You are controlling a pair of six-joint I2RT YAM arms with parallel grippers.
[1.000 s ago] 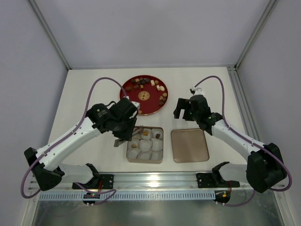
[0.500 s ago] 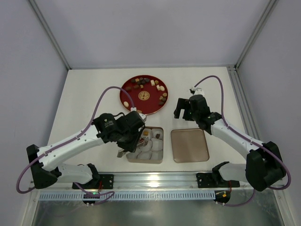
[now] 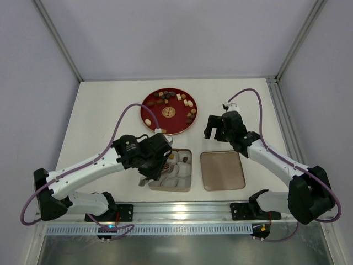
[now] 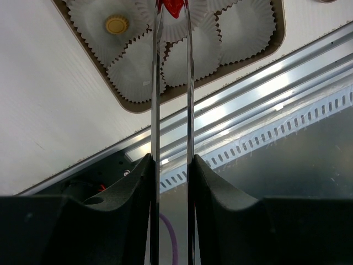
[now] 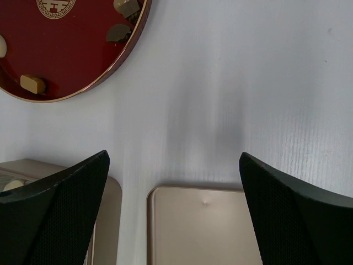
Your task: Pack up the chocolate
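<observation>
Several small brown, tan and cream chocolates [image 3: 165, 95] lie on the red plate [image 3: 149, 113]. My left gripper [image 3: 151, 171] is shut on metal tweezers [image 4: 156, 83], seen in the left wrist view [image 4: 171, 165]. The tweezer tips pinch a red chocolate [image 4: 172, 6] just over a white paper cup of the tan tray [image 3: 170, 188]. One cup holds a tan chocolate [image 4: 116, 24]; brown pieces [image 3: 184, 159] sit in the far cups. My right gripper [image 3: 214, 128] is open and empty above the table, between the plate and the lid [image 3: 222, 170].
The tray's flat tan lid [image 5: 204, 226] lies right of the tray [image 5: 113, 221]. The plate's edge [image 5: 71, 49] with a few chocolates [image 5: 32, 84] shows in the right wrist view [image 5: 174, 182]. A metal rail [image 3: 182, 212] runs along the near table edge.
My left arm has moved from the plate's near edge toward me and now hangs over the tray with the tweezers. The right arm has not moved.
</observation>
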